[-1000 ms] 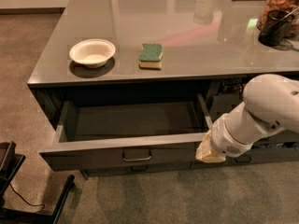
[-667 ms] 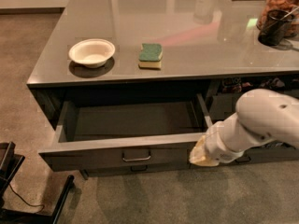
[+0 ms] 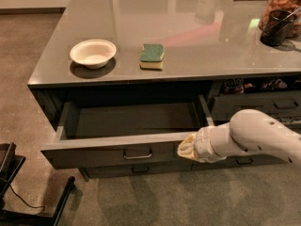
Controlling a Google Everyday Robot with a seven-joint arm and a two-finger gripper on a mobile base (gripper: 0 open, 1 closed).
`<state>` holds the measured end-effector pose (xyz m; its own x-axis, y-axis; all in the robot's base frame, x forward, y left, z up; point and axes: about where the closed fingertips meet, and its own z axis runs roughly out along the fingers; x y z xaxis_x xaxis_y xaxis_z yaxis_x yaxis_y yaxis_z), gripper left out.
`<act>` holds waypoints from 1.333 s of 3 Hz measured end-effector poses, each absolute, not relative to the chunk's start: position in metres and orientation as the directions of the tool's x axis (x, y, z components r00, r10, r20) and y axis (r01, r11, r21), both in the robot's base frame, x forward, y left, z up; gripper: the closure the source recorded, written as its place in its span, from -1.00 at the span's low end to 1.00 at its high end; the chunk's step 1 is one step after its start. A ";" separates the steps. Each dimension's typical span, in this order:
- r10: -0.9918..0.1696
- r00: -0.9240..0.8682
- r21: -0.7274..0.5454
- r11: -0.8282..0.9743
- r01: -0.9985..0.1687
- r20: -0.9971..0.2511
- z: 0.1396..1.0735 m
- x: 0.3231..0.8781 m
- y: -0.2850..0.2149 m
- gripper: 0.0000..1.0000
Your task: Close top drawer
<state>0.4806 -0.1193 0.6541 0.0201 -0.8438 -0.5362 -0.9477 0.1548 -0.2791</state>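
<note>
Camera view: tool (image 3: 186, 149) at top drawer (image 3: 89, 155) front.

White bowl (image 3: 93, 53) & green/yellow sponge (image 3: 152, 56) apart on grey countertop (image 3: 207, 55); dark cup (image 3: 277, 28) far rt.

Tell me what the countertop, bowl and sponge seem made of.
Countertop: glossy grey, mirror-like reflections, maybe glass or laminate. Bowl: matte off-white, perhaps paper or plastic. Sponge: yellow foam, green scrub top. The claw is at the front of the open top drawer.

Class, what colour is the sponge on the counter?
The sponge is green over yellow, camera view; the gripper is at the top drawer front.
</note>
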 end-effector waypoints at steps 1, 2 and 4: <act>-0.844 0.020 -0.279 0.155 -0.948 -0.536 0.654 0.481 -0.119 1.00; -0.842 0.027 -0.303 0.164 -0.939 -0.538 0.651 0.484 -0.121 1.00; -0.848 0.093 -0.422 0.161 -0.892 -0.522 0.641 0.517 -0.120 1.00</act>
